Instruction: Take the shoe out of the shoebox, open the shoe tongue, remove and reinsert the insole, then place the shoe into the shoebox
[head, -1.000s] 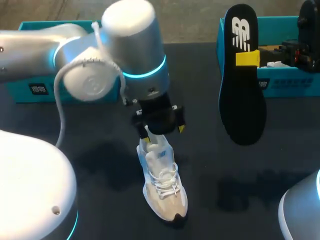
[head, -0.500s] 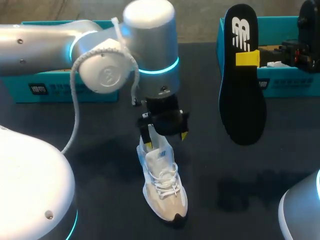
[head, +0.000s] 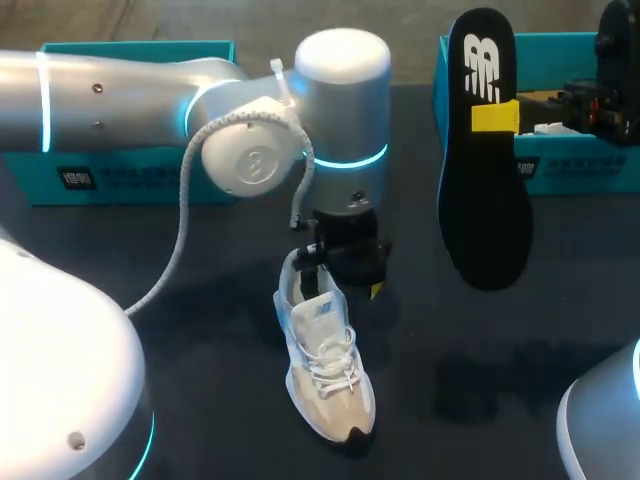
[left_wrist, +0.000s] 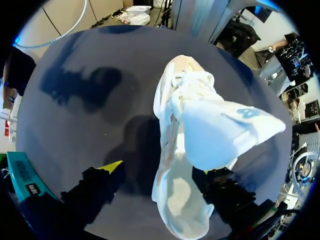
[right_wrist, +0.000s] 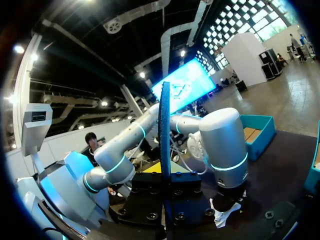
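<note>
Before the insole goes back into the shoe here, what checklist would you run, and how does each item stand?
1. Insole gripped by right gripper: ok.
2. Shoe upright on table: ok.
3. Tongue lifted, opening showing: ok.
4. Left gripper holding the shoe steady: not ok, its fingers stand open with one at the opening and the other outside the shoe.
5. Space above the opening free: not ok, left gripper hangs right over it.
</note>
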